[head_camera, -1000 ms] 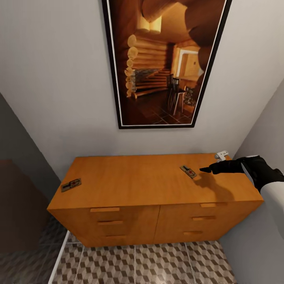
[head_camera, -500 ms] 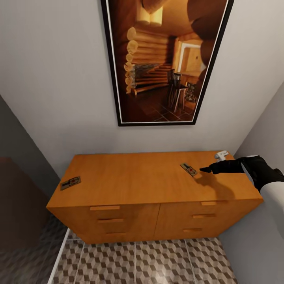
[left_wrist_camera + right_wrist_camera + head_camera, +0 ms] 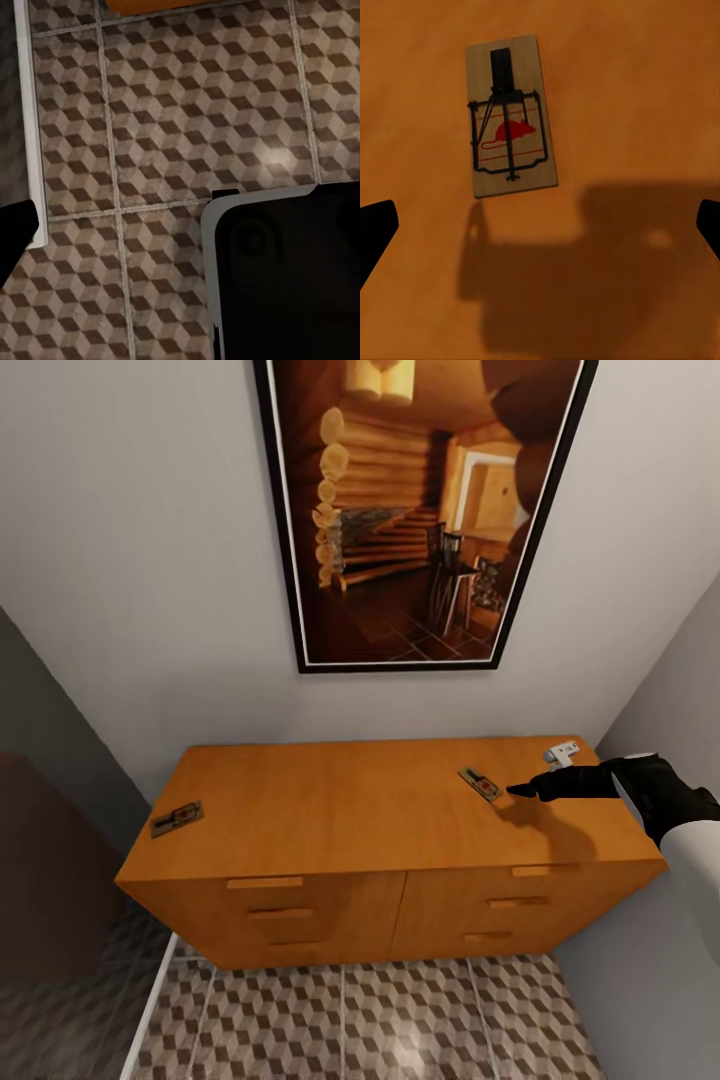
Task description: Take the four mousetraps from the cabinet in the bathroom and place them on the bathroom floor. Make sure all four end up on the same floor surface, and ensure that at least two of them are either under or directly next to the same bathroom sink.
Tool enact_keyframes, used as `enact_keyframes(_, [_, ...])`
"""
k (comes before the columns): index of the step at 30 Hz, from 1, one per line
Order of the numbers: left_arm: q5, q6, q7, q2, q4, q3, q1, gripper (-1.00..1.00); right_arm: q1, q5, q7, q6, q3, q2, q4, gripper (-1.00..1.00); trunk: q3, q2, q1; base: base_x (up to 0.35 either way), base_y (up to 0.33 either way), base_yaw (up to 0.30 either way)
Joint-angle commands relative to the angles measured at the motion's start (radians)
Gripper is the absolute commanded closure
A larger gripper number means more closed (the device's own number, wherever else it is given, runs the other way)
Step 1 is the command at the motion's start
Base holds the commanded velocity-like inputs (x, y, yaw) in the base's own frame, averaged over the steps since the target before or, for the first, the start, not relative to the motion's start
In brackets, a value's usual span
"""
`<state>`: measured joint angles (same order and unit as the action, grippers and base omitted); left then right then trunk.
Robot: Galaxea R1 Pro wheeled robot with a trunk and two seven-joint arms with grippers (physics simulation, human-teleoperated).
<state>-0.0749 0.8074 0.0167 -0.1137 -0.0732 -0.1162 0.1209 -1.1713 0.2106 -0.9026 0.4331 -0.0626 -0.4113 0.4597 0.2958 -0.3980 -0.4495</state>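
The bathroom floor (image 3: pixel 400 1020) of cube-patterned tiles lay in front of the cabinet (image 3: pixel 380 860), and no trap could be seen on the stretch in view. On the cabinet top two mousetraps rested flat: one near the left edge (image 3: pixel 177 819), one toward the right (image 3: pixel 480 783), with a small white object (image 3: pixel 562 752) at the back right corner. The right gripper (image 3: pixel 522 791) hovered just beside the right-hand trap, its fingers (image 3: pixel 375 229) spread wide and holding nothing. Whether the left gripper's fingers (image 3: pixel 13 240), over the floor tiles, were spread could not be told. Judging by this, that trap's pickup was not yet done, and the other one was still on the cabinet top.
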Motion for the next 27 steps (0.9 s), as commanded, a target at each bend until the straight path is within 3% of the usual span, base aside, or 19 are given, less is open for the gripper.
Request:
enact_keyframes(1, [-0.008, 0.006, 0.002, 0.0, -0.004, -0.008, 0.002, -1.0, -0.001, 0.004, -0.004, 0.004, -0.002, -0.001, 0.002, -1.0, 0.003, -0.002, 0.0, 0.0, 0.0, 0.0])
enact_keyframes(15, [-0.008, 0.006, 0.002, 0.0, -0.004, -0.008, 0.002, -1.0, -0.001, 0.005, 0.004, -0.027, -0.004, -0.001, 0.003, -1.0, 0.017, -0.002, 0.0, 0.0, 0.0, 0.0])
enact_keyframes(21, [-0.008, 0.006, 0.002, 0.0, -0.004, -0.008, 0.002, -1.0, -0.001, 0.008, 0.074, -0.115, -0.007, 0.0, 0.009, -1.0, 0.018, -0.002, 0.0, 0.0, 0.0, 0.0])
enact_keyframes(27, [-0.008, 0.006, 0.002, 0.0, -0.004, -0.008, 0.002, -1.0, -0.001, 0.009, 0.113, -0.138, -0.009, 0.001, 0.014, -1.0, 0.018, -0.002, 0.0, 0.0, 0.0, 0.0])
